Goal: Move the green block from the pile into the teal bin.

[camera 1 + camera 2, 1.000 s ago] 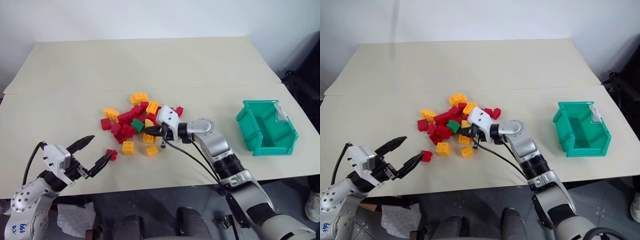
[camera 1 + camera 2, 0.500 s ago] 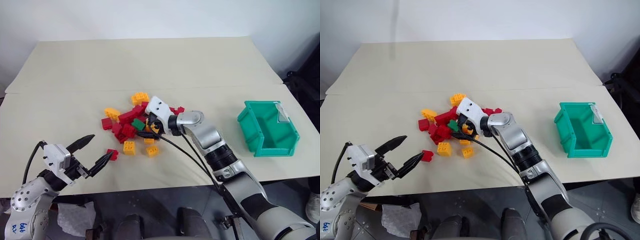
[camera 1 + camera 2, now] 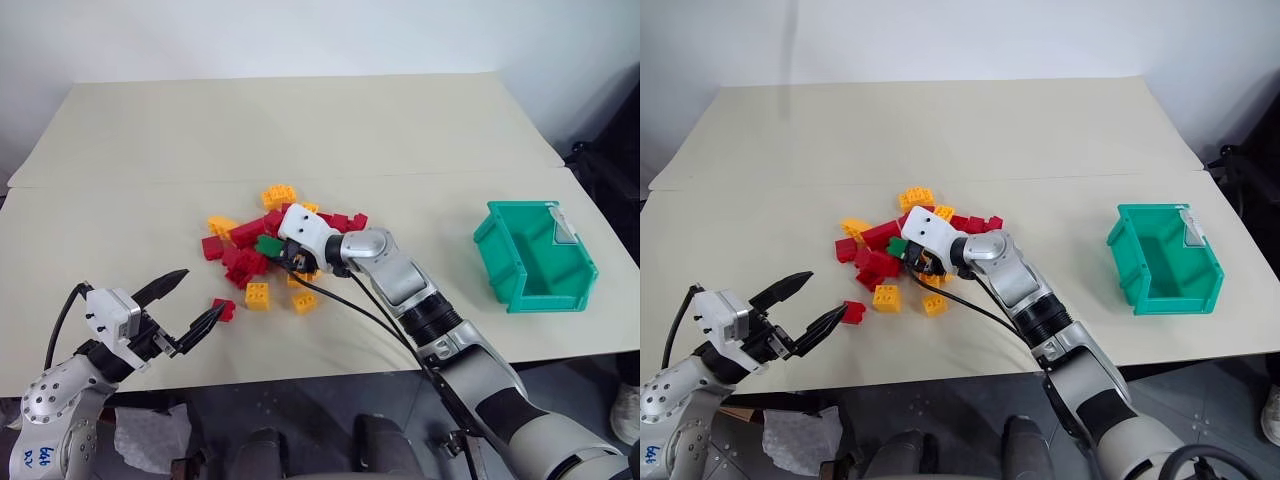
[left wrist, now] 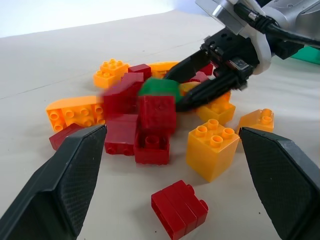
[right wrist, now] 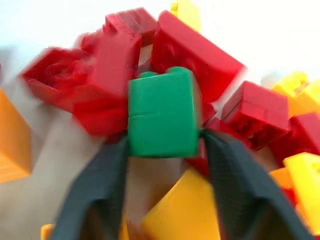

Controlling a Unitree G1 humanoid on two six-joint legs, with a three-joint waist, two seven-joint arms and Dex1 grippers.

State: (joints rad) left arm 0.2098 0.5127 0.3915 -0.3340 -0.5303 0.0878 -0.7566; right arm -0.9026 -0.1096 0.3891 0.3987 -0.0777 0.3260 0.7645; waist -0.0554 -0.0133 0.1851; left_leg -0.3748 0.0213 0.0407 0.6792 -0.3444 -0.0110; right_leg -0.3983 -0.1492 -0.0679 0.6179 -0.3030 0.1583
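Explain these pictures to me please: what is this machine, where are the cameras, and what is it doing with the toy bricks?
It is a humanoid robot with two arms, each ending in a two-fingered black gripper. Two pictures come from cameras in its head, looking down at a table; the other two come from cameras on its wrists. On the table lie the pile of red and yellow-orange toy bricks and, to the robot's right, the teal bin. The right gripper reaches into the pile, its fingers on either side of the green block; whether it grips the block firmly is unclear. The left gripper hovers open near the table's front edge, holding nothing.
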